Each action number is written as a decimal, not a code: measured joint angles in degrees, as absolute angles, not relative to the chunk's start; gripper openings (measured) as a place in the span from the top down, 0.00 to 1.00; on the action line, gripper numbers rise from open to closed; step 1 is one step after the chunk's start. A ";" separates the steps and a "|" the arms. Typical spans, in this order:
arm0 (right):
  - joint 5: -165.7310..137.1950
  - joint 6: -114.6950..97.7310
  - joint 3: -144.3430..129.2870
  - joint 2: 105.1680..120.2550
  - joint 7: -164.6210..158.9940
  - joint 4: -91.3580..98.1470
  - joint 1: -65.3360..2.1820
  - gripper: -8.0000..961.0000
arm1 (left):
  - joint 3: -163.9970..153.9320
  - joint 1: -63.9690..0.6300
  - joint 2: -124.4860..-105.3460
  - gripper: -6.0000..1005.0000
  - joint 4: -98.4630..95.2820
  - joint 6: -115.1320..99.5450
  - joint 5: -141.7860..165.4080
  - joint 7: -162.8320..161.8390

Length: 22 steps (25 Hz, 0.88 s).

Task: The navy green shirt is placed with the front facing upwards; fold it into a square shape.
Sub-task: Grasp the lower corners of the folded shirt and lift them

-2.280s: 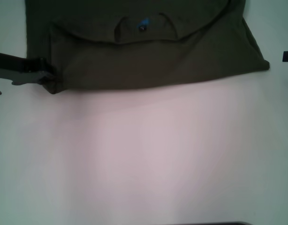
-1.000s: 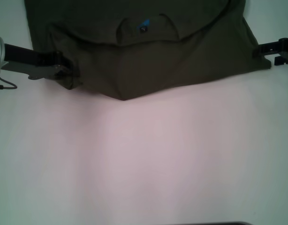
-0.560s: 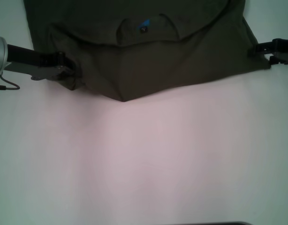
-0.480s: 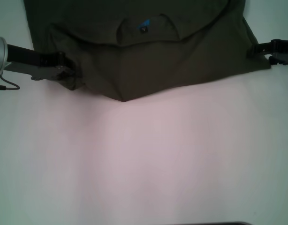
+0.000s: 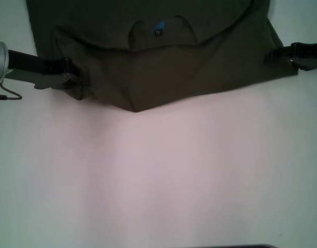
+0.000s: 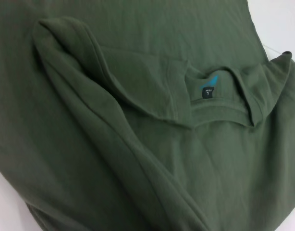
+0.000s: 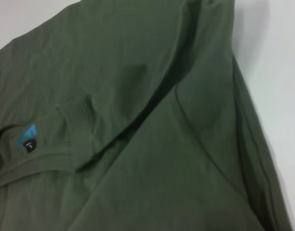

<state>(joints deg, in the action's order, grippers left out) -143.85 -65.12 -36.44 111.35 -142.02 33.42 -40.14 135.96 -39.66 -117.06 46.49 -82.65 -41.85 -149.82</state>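
The navy green shirt (image 5: 163,77) lies across the far part of the table, its upper part folded over so the collar and blue neck label (image 5: 158,26) face up. Its near edge sags into a point in the middle. My left gripper (image 5: 78,81) reaches in from the left and is shut on the shirt's near left corner, where the cloth is bunched. My right gripper (image 5: 272,54) comes in from the right and sits at the shirt's right edge. Both wrist views show the navy green cloth (image 6: 114,144) (image 7: 162,144), the label (image 6: 208,86) (image 7: 28,134) and bits of the white table.
The white table (image 5: 158,175) stretches from the shirt's near edge to the front of the head view. A thin cable (image 5: 9,95) loops beside the left arm.
The left gripper dragged the shirt's left corner inward, which pushed the near edge into a point, then held still. The right gripper came in from the right and slid left onto the shirt's edge.
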 joint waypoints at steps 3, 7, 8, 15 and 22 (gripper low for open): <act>-143.78 -65.12 -36.46 111.43 -142.02 33.33 -40.50 0.10 | 135.96 -39.71 -117.06 0.90 46.49 -82.63 -41.84 -149.81; -143.78 -65.20 -36.51 111.61 -142.02 33.28 -40.86 0.10 | 135.96 -39.72 -117.06 0.90 46.55 -82.56 -41.84 -149.79; -143.78 -65.27 -36.63 111.63 -142.02 33.28 -40.94 0.10 | 135.96 -39.73 -117.06 0.90 46.54 -82.55 -41.85 -149.78; -147.58 -65.89 -39.78 111.70 -144.40 35.62 -41.12 0.11 | 135.96 -39.84 -117.14 0.90 46.74 -82.57 -41.87 -149.83; -147.47 -68.96 -39.50 111.31 -144.22 37.82 -40.73 0.24 | 135.96 -40.22 -117.15 0.90 46.62 -82.71 -41.91 -149.95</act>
